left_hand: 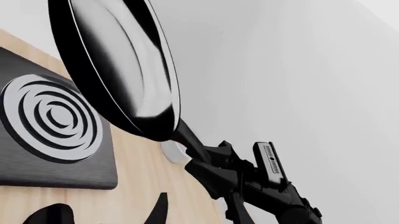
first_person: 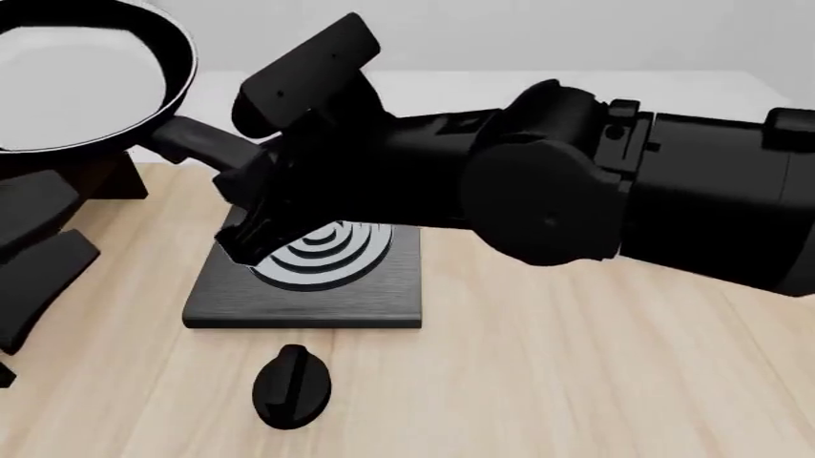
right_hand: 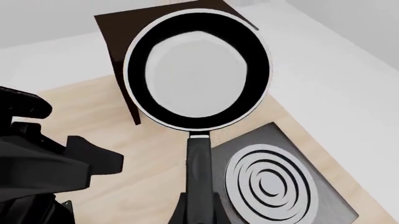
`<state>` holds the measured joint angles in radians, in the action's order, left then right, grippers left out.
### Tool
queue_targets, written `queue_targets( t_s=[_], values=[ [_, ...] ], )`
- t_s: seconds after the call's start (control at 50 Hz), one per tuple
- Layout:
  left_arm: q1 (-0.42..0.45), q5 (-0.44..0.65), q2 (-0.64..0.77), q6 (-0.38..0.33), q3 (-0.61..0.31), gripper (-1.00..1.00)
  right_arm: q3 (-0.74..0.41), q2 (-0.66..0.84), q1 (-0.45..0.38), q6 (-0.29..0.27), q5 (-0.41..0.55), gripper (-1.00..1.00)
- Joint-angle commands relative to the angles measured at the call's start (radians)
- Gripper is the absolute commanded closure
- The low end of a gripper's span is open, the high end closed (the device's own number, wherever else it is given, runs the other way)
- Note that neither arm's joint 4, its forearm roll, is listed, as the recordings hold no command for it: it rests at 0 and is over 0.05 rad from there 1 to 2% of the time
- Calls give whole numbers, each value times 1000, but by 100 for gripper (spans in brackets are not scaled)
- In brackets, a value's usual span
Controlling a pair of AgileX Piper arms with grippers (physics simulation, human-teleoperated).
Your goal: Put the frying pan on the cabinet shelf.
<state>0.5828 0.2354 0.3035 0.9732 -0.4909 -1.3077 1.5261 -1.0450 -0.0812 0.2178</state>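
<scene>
Right gripper (first_person: 236,181) is clamped on the frying pan (first_person: 76,72) by its handle (right_hand: 198,161), carrying it level and raised beyond the fingers, in front of the dark cabinet (right_hand: 121,51), presumably for lowering. Stove plate (first_person: 305,281) lies beneath. Left gripper is open.

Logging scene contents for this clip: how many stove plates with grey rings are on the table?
1. The flat black stove plate with grey rings lies mid-table, partly beneath the right arm, behind the small black knob. Others may be hidden by the arm.
</scene>
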Motion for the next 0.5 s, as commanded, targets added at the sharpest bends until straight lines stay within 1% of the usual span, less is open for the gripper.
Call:
queue_targets(
  t_s=[0.02, 0.2, 0.36, 0.5],
  values=[
    [-7, -7, 5, 4, 14, -100, -44, 0, -30, 10, -16, 100],
    [-6, -28, 12, 9, 41, -100, -53, 0, -52, 16, -16, 100],
    [-5, -19, 15, 9, 30, -100, -50, -1, -66, 19, -24, 100],
    [-6, -33, 15, 10, 47, -100, -37, -9, -82, 12, -34, 100]
  ],
)
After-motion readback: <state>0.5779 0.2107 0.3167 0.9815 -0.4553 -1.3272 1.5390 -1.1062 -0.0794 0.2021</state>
